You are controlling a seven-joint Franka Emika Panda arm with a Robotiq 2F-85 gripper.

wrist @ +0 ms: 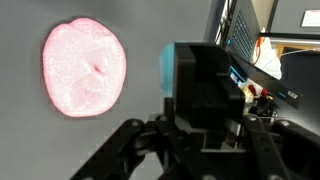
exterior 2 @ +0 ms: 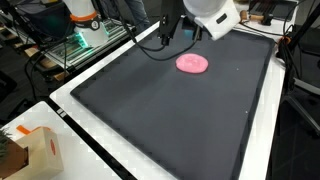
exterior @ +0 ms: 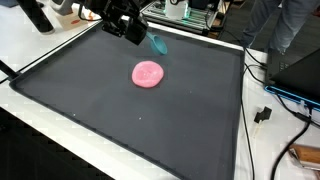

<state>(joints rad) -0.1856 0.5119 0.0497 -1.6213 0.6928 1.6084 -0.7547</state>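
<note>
Your end effector (exterior: 142, 35) is clamping a teal object (exterior: 158, 43) above the black mat (exterior: 120, 115) (covering a white counter (exterior: 60, 140)); a pink disc (exterior: 148, 74) is lying nearby.

This looks like a robot lab. A big white tabletop (exterior: 60, 135) has a black mat (exterior 2: 170, 110) on it. Cables (exterior: 258, 68) run along the side, and a shelf of machines (exterior 2: 70, 45) glows green behind it

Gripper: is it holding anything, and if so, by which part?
The gripper appears to hold a teal object by its upper end, though the fingers hide the exact contact. The pink disc lies apart, untouched, on the black mat.
</note>
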